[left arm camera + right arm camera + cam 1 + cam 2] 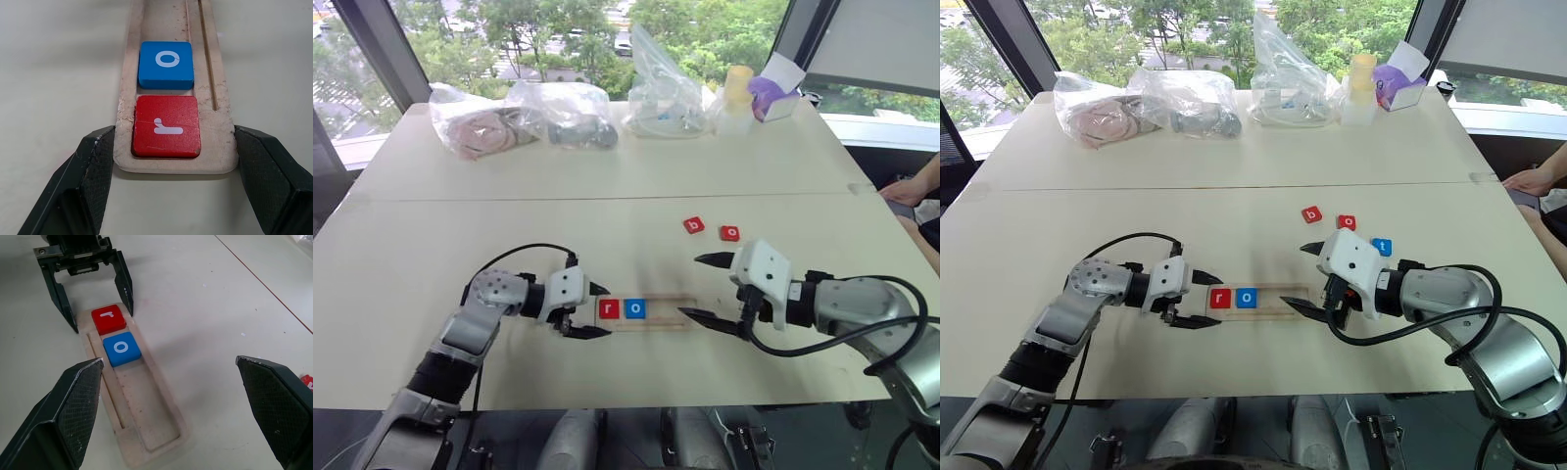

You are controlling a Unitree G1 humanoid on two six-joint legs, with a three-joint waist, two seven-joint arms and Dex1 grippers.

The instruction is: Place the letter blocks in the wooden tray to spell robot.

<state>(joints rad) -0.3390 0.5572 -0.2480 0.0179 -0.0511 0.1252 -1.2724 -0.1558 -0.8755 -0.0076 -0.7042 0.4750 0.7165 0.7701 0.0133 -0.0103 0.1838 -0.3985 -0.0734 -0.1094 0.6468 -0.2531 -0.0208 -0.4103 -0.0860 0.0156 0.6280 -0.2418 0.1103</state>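
Note:
The wooden tray [671,311] lies across the near middle of the table. A red r block [609,309] sits in its left end, with a blue o block [637,308] beside it. My left gripper [604,311] is shut on the tray's left end, one finger [93,166] against each long side. My right gripper [693,286] hovers open at the tray's right end, with nothing between its fingers. Beyond it on the table lie a red b block [693,225], a red o block [730,233] and a blue t block [1383,246].
Several clear plastic bags [558,113] line the table's far edge, with a yellow cup [737,88] and a purple thing in a white box [771,96] to their right. A person's hand [901,191] rests at the right edge.

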